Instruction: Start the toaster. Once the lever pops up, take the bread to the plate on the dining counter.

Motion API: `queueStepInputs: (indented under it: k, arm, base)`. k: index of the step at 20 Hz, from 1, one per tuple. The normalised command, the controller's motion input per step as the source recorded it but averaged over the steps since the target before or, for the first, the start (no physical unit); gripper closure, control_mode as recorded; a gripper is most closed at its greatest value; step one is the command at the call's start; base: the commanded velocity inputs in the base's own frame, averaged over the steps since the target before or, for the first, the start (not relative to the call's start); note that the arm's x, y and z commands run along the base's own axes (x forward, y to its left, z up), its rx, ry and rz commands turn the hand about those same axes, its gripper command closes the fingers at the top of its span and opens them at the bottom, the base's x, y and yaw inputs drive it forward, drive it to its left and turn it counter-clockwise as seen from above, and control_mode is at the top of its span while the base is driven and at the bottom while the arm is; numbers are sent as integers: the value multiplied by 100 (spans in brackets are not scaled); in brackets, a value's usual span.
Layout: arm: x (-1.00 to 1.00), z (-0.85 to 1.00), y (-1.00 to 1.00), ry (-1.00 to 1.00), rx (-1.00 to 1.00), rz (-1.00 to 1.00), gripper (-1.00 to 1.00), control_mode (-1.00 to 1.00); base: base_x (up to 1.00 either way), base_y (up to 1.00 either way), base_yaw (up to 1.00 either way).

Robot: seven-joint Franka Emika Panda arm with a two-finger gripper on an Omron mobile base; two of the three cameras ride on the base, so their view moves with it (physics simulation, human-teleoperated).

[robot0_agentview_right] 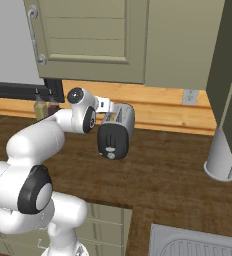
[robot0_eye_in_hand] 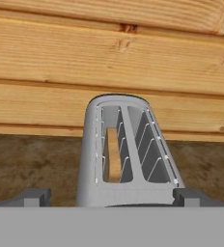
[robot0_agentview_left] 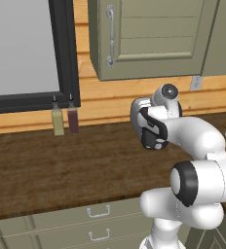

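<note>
We hold two base views, set behind the arm at seven and five o'clock, facing forward and down over the dark wood counter to the plank wall; both share the toaster and two bottles. Our hand view sits close above the toaster, looking along its slots toward the wall at twelve o'clock.

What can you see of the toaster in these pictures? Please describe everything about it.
The toaster is a small rounded silver-grey box, metallic in look, with a black end panel bearing a round knob. It stands upright on the dark wood counter, near the wooden wall. From above, the hand view shows two slots with wire guides; a tan bread slice sits in the left slot. The counter and the bread visibly touch it.
</note>
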Motion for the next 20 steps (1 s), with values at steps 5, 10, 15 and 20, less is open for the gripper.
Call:
queueStepInputs:
  k: [5, 10, 15, 20]
  arm:
    - [0, 0, 0, 0, 0, 0, -100, -100]
    - [0, 0, 0, 0, 0, 0, -100, -100]
    - [0, 0, 0, 0, 0, 0, -100, -100]
    - [0, 0, 0, 0, 0, 0, -100, -100]
  base:
    - [0, 0, 0]
    - [0, 0, 0]
    - [0, 0, 0]
    - [0, 0, 0]
